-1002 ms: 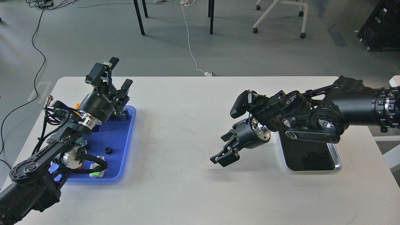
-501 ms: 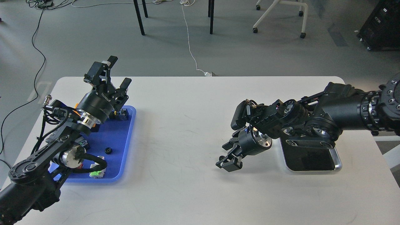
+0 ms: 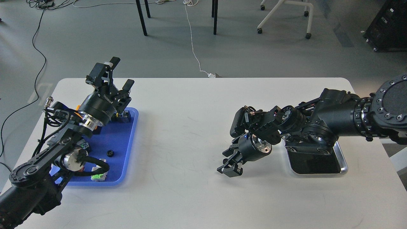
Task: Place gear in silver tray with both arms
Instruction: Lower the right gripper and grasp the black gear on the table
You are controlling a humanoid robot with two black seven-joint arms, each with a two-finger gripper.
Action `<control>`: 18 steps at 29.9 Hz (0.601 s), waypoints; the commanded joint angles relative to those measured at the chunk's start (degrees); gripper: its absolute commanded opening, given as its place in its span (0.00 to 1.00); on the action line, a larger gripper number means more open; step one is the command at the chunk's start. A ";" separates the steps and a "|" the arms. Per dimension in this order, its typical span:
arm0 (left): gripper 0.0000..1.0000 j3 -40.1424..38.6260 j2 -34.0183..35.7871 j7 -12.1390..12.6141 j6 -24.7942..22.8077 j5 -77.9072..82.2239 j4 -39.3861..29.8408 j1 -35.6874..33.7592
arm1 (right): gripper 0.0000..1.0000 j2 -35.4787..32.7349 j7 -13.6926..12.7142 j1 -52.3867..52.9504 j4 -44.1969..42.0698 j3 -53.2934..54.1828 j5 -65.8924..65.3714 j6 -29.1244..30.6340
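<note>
A small black gear (image 3: 110, 153) lies on the floor of the blue tray (image 3: 132, 133) at the left. My left gripper (image 3: 120, 73) is open and empty, raised above the far end of the blue tray. The silver tray (image 3: 342, 165) sits at the right, and my right arm covers its far part. My right gripper (image 3: 230, 168) hangs low over the bare table, left of the silver tray, pointing down and to the left. Its dark fingers can be told apart, but I cannot tell whether it holds anything.
Several small coloured parts (image 3: 98, 175) lie at the near end of the blue tray, partly under my left arm. Bare white table (image 3: 181, 133) lies between the two trays. Beyond the table's far edge are chair legs and a white cable on the floor.
My right arm has sunk lower and its gripper has come down closer to the table, turning a little. My left arm has hardly moved.
</note>
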 commanded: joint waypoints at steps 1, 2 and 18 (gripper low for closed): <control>0.98 -0.08 0.03 0.00 0.00 0.00 0.04 0.00 | 0.59 0.51 0.01 -0.40 -0.76 -0.69 0.01 -0.04; 0.98 -0.08 0.03 0.00 0.00 0.00 0.04 0.00 | 0.59 0.60 0.01 -0.40 -0.76 -0.69 0.01 -0.04; 0.98 -0.08 0.03 0.00 0.00 0.00 -0.05 0.00 | 0.15 0.77 0.01 -0.31 -0.76 -1.66 0.10 -0.30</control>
